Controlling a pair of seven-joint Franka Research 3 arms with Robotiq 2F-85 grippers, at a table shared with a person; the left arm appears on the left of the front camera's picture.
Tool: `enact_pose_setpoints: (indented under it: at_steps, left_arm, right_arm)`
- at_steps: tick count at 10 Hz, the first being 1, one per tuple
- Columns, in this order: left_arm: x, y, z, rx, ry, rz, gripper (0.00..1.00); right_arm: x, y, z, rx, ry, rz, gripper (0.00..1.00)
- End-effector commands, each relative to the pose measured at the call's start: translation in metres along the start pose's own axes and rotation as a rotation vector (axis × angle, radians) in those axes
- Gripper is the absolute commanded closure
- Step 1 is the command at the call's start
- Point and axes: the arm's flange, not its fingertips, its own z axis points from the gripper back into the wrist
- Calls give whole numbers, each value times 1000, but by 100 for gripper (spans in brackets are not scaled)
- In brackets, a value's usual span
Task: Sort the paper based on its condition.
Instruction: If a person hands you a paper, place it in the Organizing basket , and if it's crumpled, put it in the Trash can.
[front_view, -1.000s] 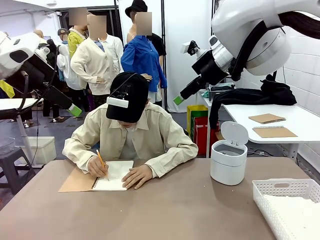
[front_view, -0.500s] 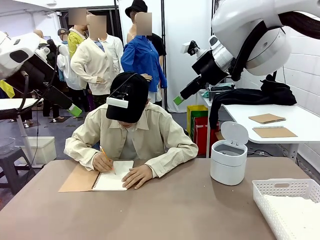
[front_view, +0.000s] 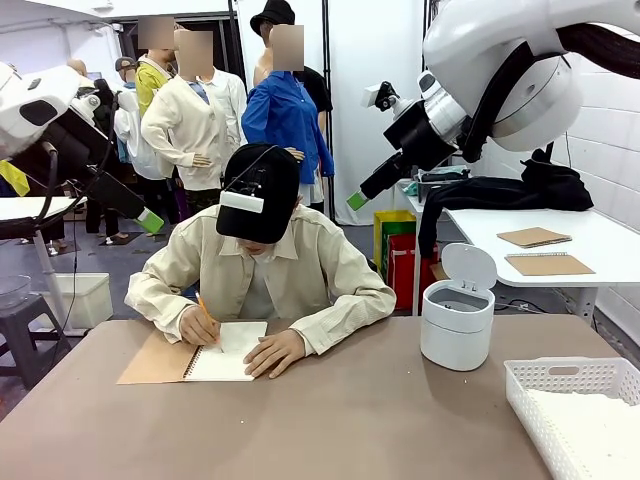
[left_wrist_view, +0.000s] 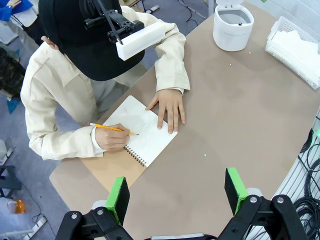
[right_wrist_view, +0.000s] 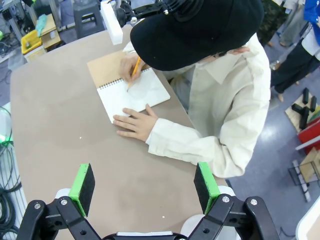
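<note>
Held high, left gripper (left_wrist_view: 176, 189) spreads its jaws wide; right gripper (right_wrist_view: 144, 184) likewise.

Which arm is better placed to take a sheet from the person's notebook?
Left, probably. The notebook lies on the table's left half, and the left gripper, jaws open, faces it. The right gripper is open too, but the bin and tray stand on its side.

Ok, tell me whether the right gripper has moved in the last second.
No. In the front view the right gripper hangs at the same spot, high above and to the left of the white bin on the table, with its jaws open.
</note>
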Motion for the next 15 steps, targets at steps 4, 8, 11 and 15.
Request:
enact_pose_setpoints:
  at_steps: [4, 8, 11, 15]
  left_arm:
    - [-1, 1, 0, -5, -2, 6, 0]
    - [-1, 1, 0, -5, -2, 6, 0]
    - [-1, 1, 0, -5, -2, 6, 0]
    - [-1, 1, 0, -5, -2, 6, 0]
  right_arm:
    - [0, 0, 1, 5, -9, -2, 0]
    - [0, 0, 1, 5, -9, -2, 0]
    - [0, 0, 1, 5, -9, -2, 0]
    - [0, 0, 1, 5, -9, -2, 0]
